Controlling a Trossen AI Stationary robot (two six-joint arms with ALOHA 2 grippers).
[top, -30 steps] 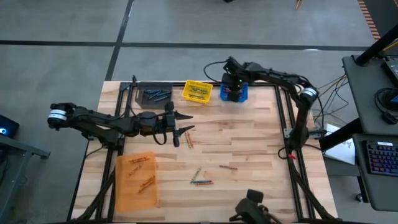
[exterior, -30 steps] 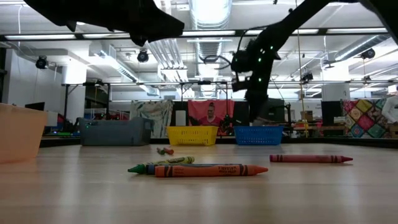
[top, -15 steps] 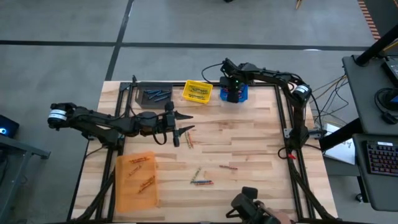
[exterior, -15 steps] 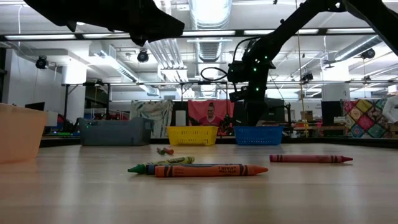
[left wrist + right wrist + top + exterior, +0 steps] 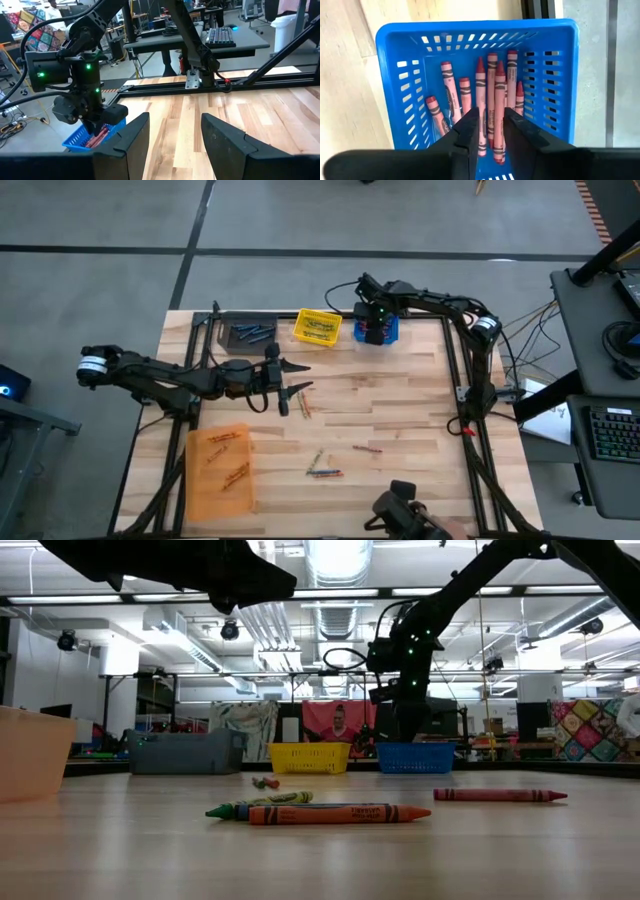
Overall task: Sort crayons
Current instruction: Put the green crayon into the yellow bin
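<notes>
My right gripper hangs over the blue bin at the table's far edge, pointing down and open. Several red crayons lie in that bin. A few red crayons show in the gap between my fingers without touching them. My left gripper is held level and open above the table's left middle, with nothing between its fingers. Loose crayons lie on the wood: a pair just near of the left gripper, a small group toward the near edge, and a red one.
A grey bin with blue crayons and a yellow bin stand along the far edge, left of the blue bin. An orange bin with orange crayons sits near the left front. A dark frame rail runs along the right side.
My right gripper has sunk toward the blue bin and shifted slightly toward the table's left, and is still moving over it.
</notes>
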